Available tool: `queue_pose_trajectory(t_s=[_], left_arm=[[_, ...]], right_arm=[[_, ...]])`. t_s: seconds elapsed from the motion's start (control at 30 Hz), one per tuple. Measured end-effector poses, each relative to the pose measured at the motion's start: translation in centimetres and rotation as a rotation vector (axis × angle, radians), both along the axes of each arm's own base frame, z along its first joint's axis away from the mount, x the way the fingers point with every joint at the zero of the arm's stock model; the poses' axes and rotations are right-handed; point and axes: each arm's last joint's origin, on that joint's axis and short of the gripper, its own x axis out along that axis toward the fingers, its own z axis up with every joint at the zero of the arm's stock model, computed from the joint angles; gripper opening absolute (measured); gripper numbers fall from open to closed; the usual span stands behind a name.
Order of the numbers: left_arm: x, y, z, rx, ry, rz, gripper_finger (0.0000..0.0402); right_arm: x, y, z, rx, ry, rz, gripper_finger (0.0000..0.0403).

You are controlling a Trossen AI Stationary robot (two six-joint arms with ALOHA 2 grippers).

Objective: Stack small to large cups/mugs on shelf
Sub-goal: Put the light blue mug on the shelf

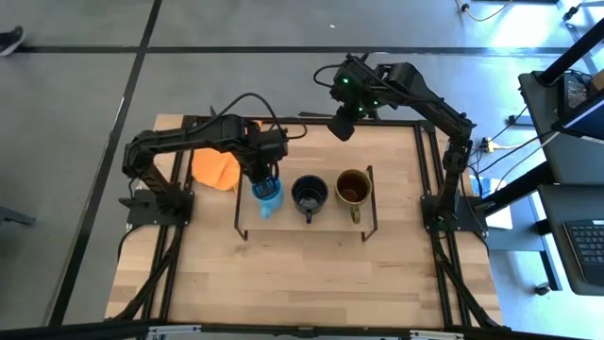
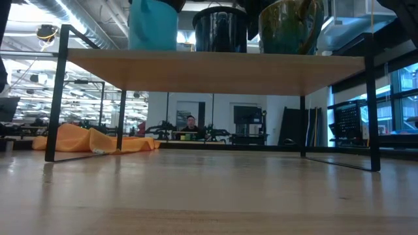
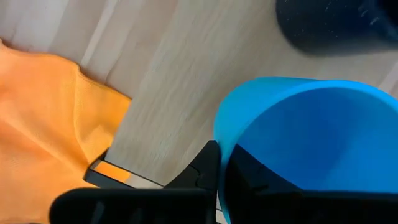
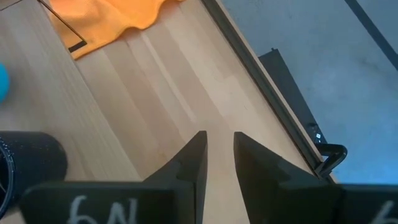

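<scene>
On the shelf (image 1: 247, 213) stand three mugs in a row: blue mug (image 1: 268, 196), black mug (image 1: 309, 194), brown mug (image 1: 353, 188). At the blue mug, the left gripper (image 1: 267, 182) pinches its rim, beside an orange cloth (image 1: 214, 168). Behind the shelf, the right gripper (image 4: 219, 149) hangs narrowly parted, holding nothing.

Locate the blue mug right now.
In the high view the blue mug stands on the shelf at its left end, beside the black mug, with the left gripper on its rim.

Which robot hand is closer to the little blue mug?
The left. The left gripper is clamped on the blue mug's rim on the shelf. The right gripper hangs beyond the shelf's back edge, holding nothing.
</scene>
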Motion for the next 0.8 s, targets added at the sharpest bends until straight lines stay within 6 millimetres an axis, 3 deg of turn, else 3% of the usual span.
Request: queue_pose_trajectory(t_s=[0.13,0.8], left_arm=[[-0.02,-0.3,-0.8,-0.005,0.034,-0.007,0.0009],[0.15,-0.49,-0.77,-0.002,0.018,-0.015,0.0028]], right_arm=[[0.0,0.0,0.0,-0.001,0.001,0.003,0.0081],[0.0,0.0,0.0,-0.009,0.007,0.019,0.0081]])
